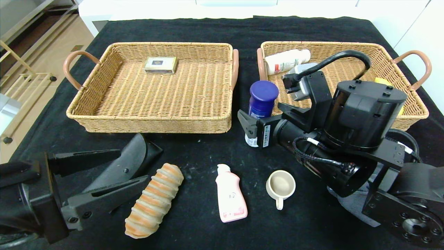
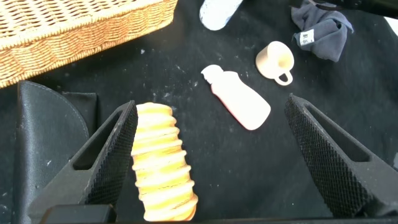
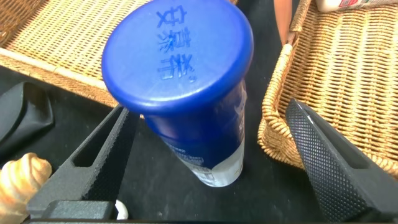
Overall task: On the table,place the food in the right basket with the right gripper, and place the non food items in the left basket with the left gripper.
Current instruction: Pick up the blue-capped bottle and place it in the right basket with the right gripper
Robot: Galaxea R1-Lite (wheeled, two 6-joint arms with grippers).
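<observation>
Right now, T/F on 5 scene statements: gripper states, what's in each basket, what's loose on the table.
1. The right gripper is open around the blue-capped bottle. True; the jaws stand on either side of it, not closed.
2. The left basket is empty. False; a small flat box lies in it near the far wall.
3. The left gripper is shut on the striped bread roll. False; it is open, and the roll lies on the table beside it.
4. The cup lies on the table between the pink bottle and the right arm. True.
5. The right basket holds a white bottle. True.
</observation>
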